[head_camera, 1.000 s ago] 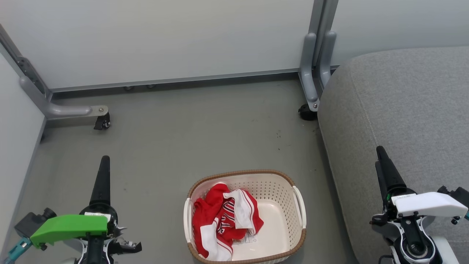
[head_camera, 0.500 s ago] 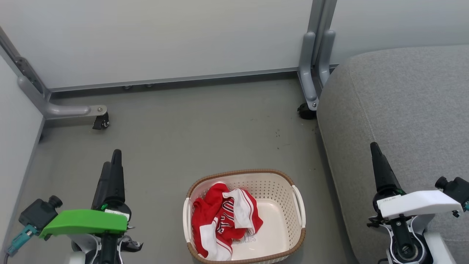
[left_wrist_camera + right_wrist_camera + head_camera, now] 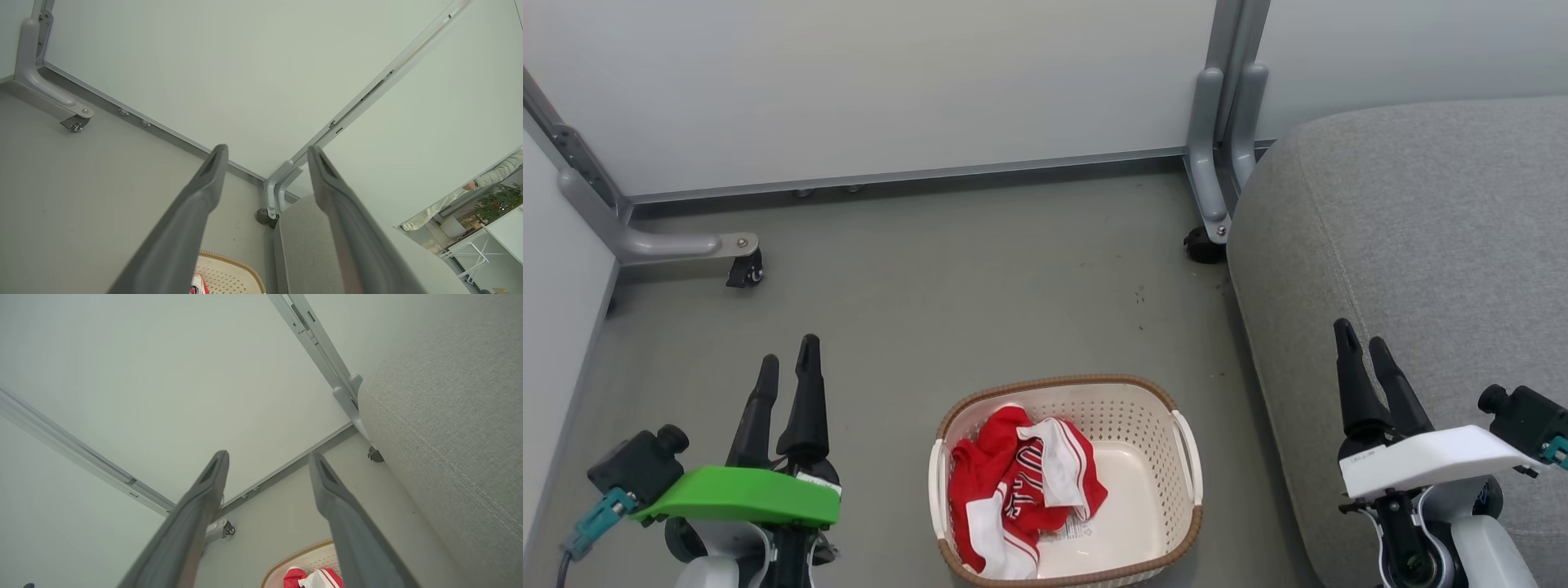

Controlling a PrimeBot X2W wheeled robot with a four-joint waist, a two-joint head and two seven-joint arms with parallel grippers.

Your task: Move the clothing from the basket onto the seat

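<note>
**Lining up the first grab**

Left of the basket (image 3: 1058,381), our left gripper (image 3: 789,351) stood with fingers spread, holding nothing. The clothing (image 3: 1013,490) lay bunched in the basket's left half. Right of the basket, our right gripper (image 3: 1357,333) was spread and empty, with the seat (image 3: 1421,245) behind it. We judged a deep central pinch best.

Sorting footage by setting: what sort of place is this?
Probably a partitioned lab bay staged as a home: pale partition panels on castor feet, a grey seat, a laundry basket.
</note>
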